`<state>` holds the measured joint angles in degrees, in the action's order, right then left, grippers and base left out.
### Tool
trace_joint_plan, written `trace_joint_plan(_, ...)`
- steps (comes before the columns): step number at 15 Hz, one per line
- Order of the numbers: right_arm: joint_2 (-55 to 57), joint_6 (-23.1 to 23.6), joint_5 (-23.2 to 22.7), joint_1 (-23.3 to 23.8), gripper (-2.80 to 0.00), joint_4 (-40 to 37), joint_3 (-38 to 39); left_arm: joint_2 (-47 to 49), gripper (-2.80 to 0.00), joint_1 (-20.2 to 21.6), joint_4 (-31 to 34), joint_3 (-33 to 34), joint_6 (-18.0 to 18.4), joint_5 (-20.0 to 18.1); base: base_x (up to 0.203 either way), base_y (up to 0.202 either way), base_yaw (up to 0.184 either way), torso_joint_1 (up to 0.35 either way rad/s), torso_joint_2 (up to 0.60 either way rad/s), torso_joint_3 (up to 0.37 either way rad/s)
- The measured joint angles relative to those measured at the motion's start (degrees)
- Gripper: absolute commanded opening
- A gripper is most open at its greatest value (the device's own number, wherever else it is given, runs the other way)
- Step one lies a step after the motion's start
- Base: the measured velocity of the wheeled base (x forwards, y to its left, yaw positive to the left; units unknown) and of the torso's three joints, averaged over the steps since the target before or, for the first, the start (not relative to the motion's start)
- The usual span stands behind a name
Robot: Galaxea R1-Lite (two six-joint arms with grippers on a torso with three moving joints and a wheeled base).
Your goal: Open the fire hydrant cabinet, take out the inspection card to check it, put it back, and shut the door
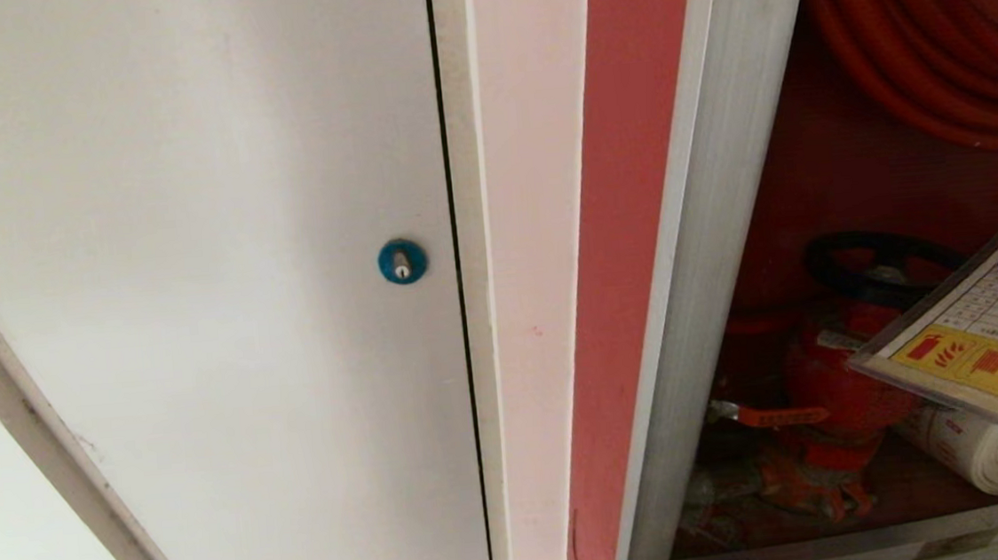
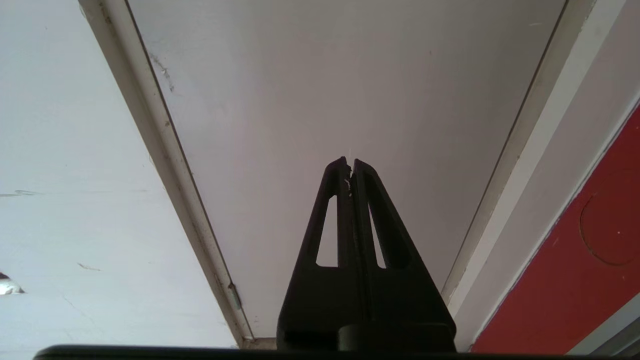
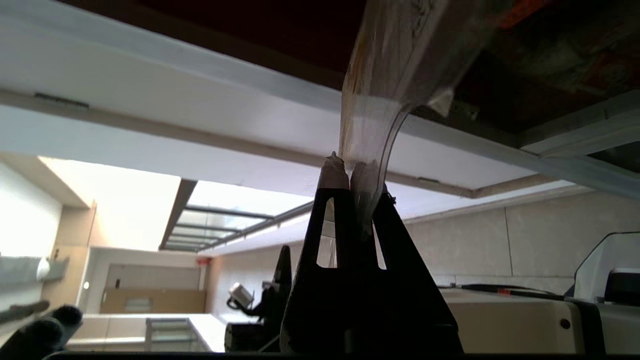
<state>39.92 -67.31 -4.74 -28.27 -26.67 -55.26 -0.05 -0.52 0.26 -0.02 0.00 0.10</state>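
Head view crops the inspection card [image 1: 993, 330]; right hand [image 3: 356, 170] pinches it, left hand [image 2: 349, 164] closed.

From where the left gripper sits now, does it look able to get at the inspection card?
Probably not. The left gripper is shut and faces the plain white panel, while the inspection card is over in the open fire hydrant cabinet, already pinched by the right gripper.

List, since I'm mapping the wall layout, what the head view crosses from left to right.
White panel → blue round lock → red strip → aluminium frame → red valve → inspection card.
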Motion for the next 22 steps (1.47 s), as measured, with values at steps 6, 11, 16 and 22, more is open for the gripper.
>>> trace_joint_plan(6, 2.63, -0.12, 0.7, 5.89, -2.8, 1.45, -0.05, 0.0, -2.8, 0.0, -0.01, 0.0, 0.0, -0.02, 0.0, 0.0, 0.0, 0.0, 0.0, 0.0)
trace_joint_plan(11, 8.03, -4.13, -2.01, 13.0, -2.8, 1.88, -2.79, 0.0, -2.8, 0.0, 0.01, 0.0, 0.0, -0.02, 0.0, 0.0, 0.0, 0.0, 0.0, 0.0)
trace_joint_plan(16, 14.07, -5.71, -12.4, 19.31, -2.8, 1.91, -6.27, 0.0, -2.8, 0.0, -0.02, 0.0, 0.0, -0.02, 0.0, 0.0, 0.0, 0.0, 0.0, 0.0)
trace_joint_plan(22, 21.5, -8.97, -17.64, 23.85, -2.8, 6.91, -7.67, 0.0, -2.8, 0.0, 0.01, 0.01, 0.0, 0.0, 0.0, 0.0, 0.0, 0.0, 0.0, 0.0)
